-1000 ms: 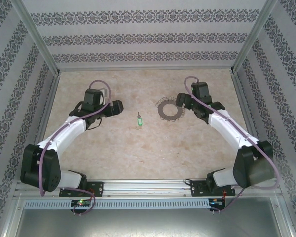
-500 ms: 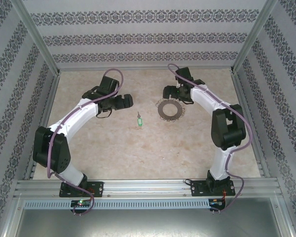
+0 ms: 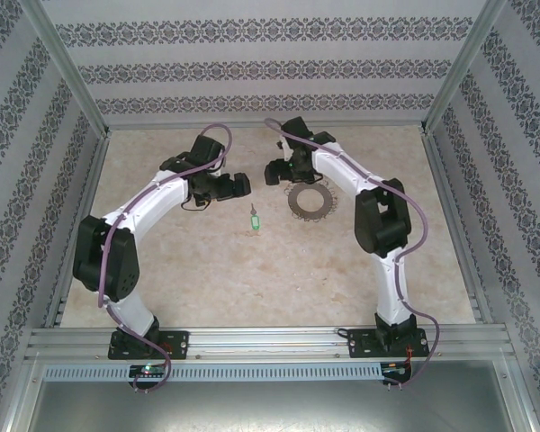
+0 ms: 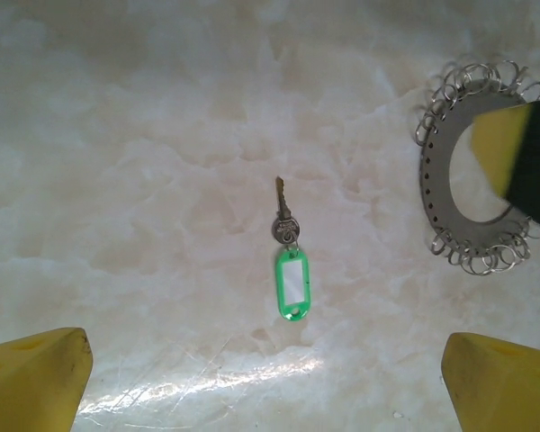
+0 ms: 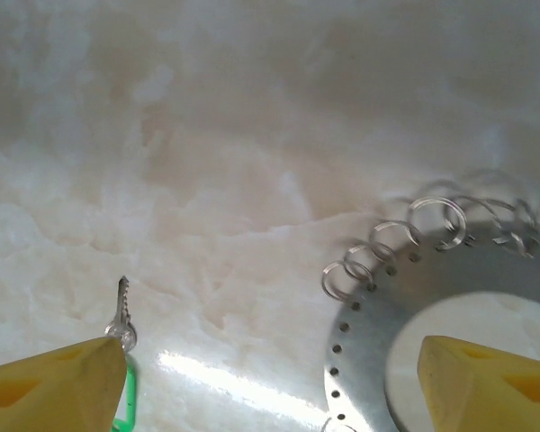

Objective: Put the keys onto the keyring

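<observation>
a: where's the key?
b: the key [image 3: 252, 219] lies flat on the worktop [image 3: 189, 261], blade toward 12 o'clock, with a green tag [image 4: 292, 286] on its 6 o'clock end. nothing touches it.
a: and the ring?
b: the ring [image 3: 308, 199] lies flat too, at about 2 o'clock from the key, near it but apart. small wire loops [image 4: 472, 76] fringe its rim, and none of them has the key on it.
a: the claws?
b: the left claw [image 3: 243, 186] hangs at about 11 o'clock of the key in the top view, fingers spread wide and holding nothing. in its wrist view the key sits between the two yellow tips, well ahead of them. the right claw [image 3: 274, 171] is at 10 o'clock of the ring, also spread and empty. in its wrist view one tip is in front of the tag and the other in front of the ring's hole.
a: so how far along?
b: barely begun, i'd say. the key isn't picked up, the ring isn't held, and the two aren't joined.
a: what's left?
b: all of it, by my reckoning: pinch the key, steady the ring, then work the key onto it.
</observation>
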You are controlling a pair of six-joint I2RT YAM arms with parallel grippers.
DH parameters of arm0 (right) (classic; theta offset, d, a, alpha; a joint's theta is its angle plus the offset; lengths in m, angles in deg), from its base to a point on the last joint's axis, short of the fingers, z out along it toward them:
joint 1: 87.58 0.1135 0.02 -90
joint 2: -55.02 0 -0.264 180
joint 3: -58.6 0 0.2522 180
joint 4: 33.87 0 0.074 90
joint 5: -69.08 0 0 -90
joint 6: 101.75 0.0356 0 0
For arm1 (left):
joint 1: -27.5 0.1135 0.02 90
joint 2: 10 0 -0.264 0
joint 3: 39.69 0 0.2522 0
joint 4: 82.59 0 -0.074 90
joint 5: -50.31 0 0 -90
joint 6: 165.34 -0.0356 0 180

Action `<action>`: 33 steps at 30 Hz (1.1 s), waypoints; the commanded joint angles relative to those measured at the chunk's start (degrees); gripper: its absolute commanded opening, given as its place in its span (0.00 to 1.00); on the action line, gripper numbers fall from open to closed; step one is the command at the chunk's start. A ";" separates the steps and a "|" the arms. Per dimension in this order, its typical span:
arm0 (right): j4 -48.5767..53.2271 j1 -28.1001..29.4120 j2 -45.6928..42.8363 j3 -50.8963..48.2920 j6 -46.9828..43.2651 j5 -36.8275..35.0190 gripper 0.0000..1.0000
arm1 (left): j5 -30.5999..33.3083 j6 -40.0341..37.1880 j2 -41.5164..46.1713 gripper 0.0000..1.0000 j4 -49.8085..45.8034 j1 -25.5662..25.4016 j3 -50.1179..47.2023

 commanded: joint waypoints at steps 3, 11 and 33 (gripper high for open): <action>6.88 0.97 2.41 1.81 0.27 -2.54 0.78 | -5.20 -3.00 -1.09 1.00 -1.90 4.91 -0.42; 8.90 1.41 5.13 4.52 -1.09 -5.49 0.65 | -5.83 -4.73 -1.89 1.00 -2.05 6.13 -0.34; 17.01 1.68 15.96 18.63 -2.19 -8.70 0.44 | -4.00 -4.39 -1.23 1.00 -2.12 6.13 -0.86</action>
